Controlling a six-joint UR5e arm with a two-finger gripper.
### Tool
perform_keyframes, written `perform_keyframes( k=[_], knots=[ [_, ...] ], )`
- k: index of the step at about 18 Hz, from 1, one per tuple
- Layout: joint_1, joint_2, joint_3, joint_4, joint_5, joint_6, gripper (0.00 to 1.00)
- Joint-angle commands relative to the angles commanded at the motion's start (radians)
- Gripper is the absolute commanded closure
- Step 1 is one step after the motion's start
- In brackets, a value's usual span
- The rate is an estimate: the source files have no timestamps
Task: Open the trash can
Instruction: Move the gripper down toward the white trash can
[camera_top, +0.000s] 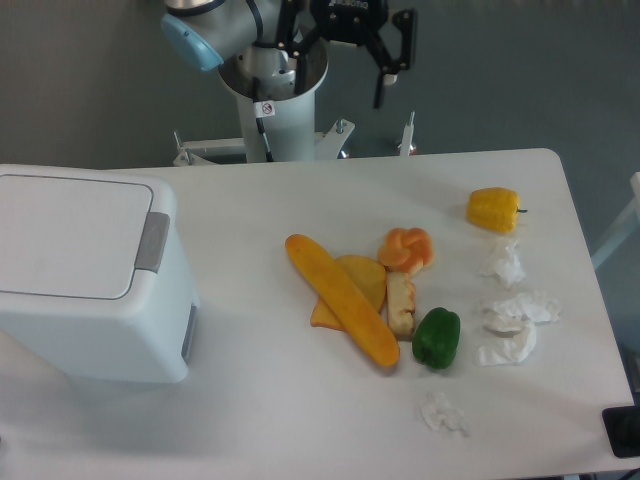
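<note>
The gripper hangs at the top of the view, above and beyond the far edge of the table, just in front of the arm's pale grey base column; its two black fingers point downward and stand well apart, with nothing between them, though the left one is partly lost against the column. The trash can sits well apart from it, down at the near-left end of the table, so it lies far to the left of the gripper and much closer to the camera. It is a large white boxy bin with rounded corners; its flat lid lies closed and level on top, and a grey rectangular push tab sits on the lid's right edge, facing the middle of the table. To its right, clear of the bin, lies a cluster of food items, the nearest a long orange piece.
</note>
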Motion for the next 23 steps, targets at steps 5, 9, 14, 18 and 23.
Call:
perform_keyframes(
  k=[5, 9, 14, 18, 23],
  knots=[
    [-0.020, -0.067, 0.069, 0.011, -0.061, -0.234, 0.00],
    [-0.022, -0.103, 0.075, 0.106, -0.098, -0.436, 0.00],
    [-0.023, -0.141, 0.069, 0.121, -0.161, -0.503, 0.00],
    [-0.031, -0.160, 0.068, 0.121, -0.163, -0.540, 0.00],
    [-0.069, -0.207, 0.080, 0.124, -0.169, -0.546, 0.00]
  ],
)
